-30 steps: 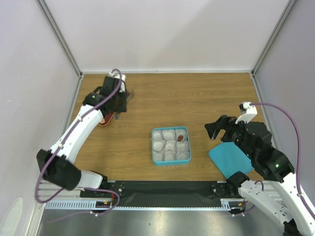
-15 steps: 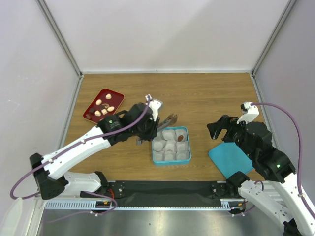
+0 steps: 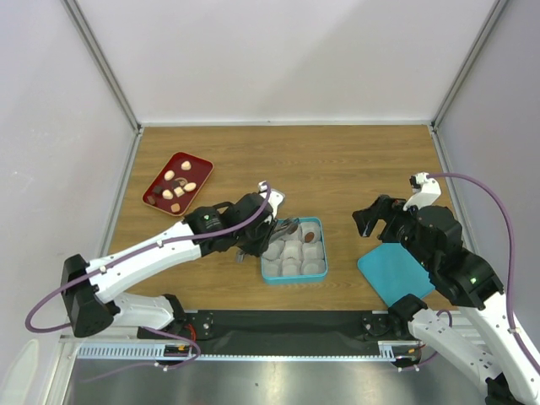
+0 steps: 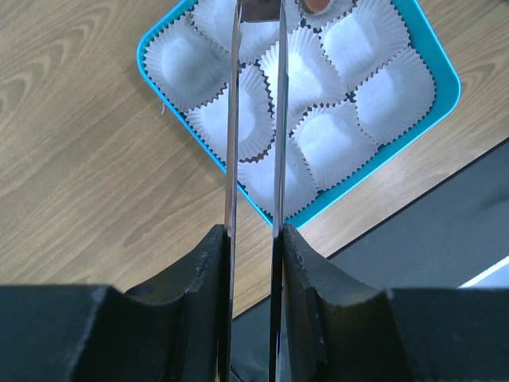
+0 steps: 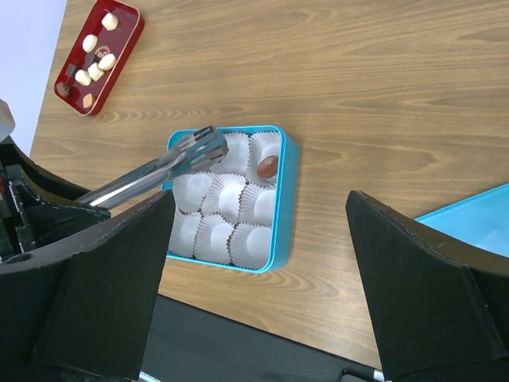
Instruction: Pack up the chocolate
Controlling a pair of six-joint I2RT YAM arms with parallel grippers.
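Note:
My left gripper (image 3: 256,226) is shut on thin metal tongs (image 3: 283,229), whose tips reach over the far-left paper cups of the blue tin (image 3: 324,253). In the left wrist view the gripper (image 4: 253,232) clamps the tongs' two arms (image 4: 278,119) above the tin (image 4: 445,76); I cannot tell whether the tips hold anything. One brown chocolate (image 3: 310,235) lies in the tin's far-right cup and also shows in the right wrist view (image 5: 268,166). Several cream and dark chocolates sit in a red tray (image 3: 177,183). My right gripper (image 3: 372,218) is open and empty, right of the tin.
A teal lid (image 3: 395,272) lies flat at the near right, under the right arm. The red tray (image 5: 99,56) is at the far left of the wooden table. White walls enclose the table on three sides.
My left arm has swung from the red tray to the tin with the tongs, then drawn in so that the tips sit over the far-left cups. The right arm has barely moved.

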